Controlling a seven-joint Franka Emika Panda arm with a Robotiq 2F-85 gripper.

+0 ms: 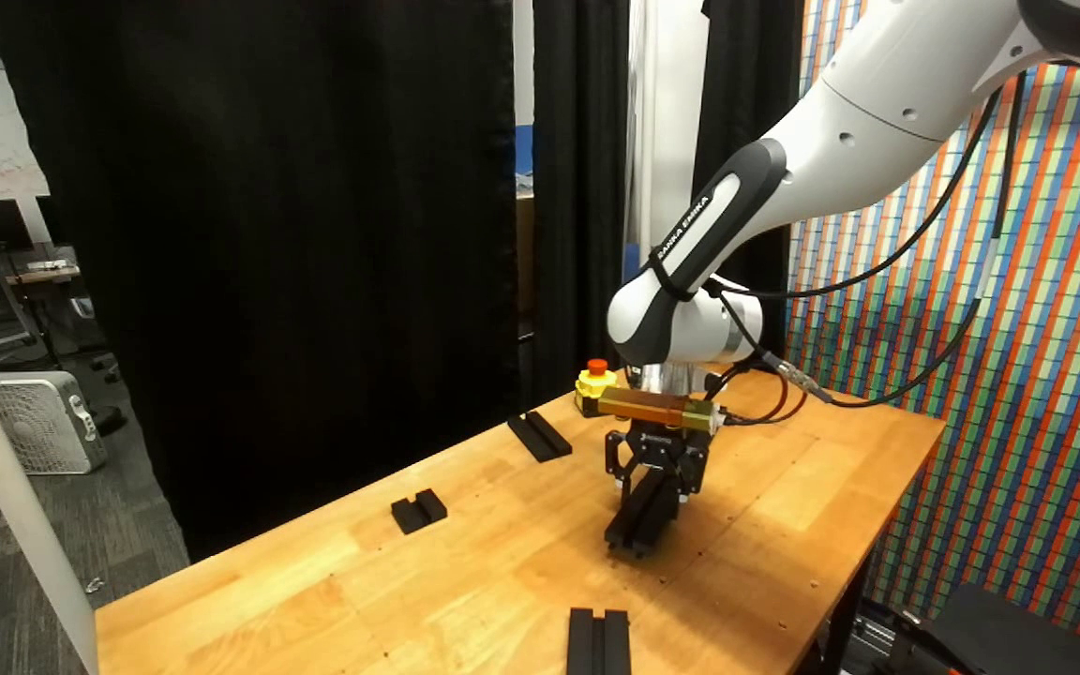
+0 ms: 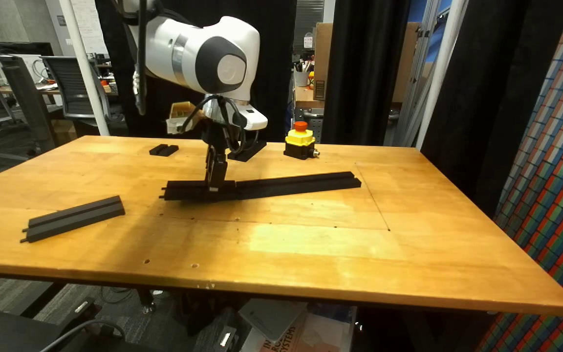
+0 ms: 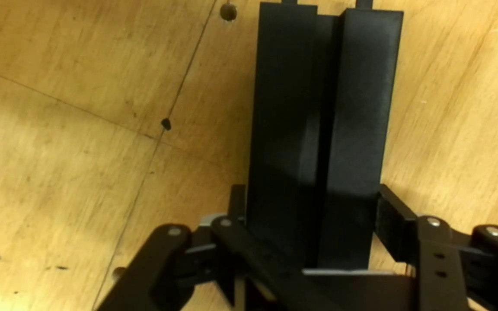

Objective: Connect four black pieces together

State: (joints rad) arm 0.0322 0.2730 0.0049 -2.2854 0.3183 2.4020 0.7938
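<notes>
My gripper [image 1: 654, 487] is shut on a grooved black bar [image 2: 188, 191]. In the wrist view the fingers [image 3: 311, 203] touch both long sides of the bar [image 3: 361, 108], and two pegs stick out of its far end. In an exterior view the bar's other end meets a longer black strip [image 2: 296, 186] nearly in line with it. I cannot tell whether they are joined, or how many bars form the strip. A loose bar with pegs [image 2: 76, 218] lies apart, also in an exterior view [image 1: 599, 642]. Another black bar [image 1: 540, 436] lies toward the back [image 2: 247, 151].
A stubby black slab [image 1: 418, 511] lies near the table's back edge, also seen in an exterior view [image 2: 164, 150]. A yellow emergency stop with a red button [image 2: 301, 141] stands at the back edge. Black curtains [image 1: 268, 234] hang behind the wooden table [image 2: 311, 264].
</notes>
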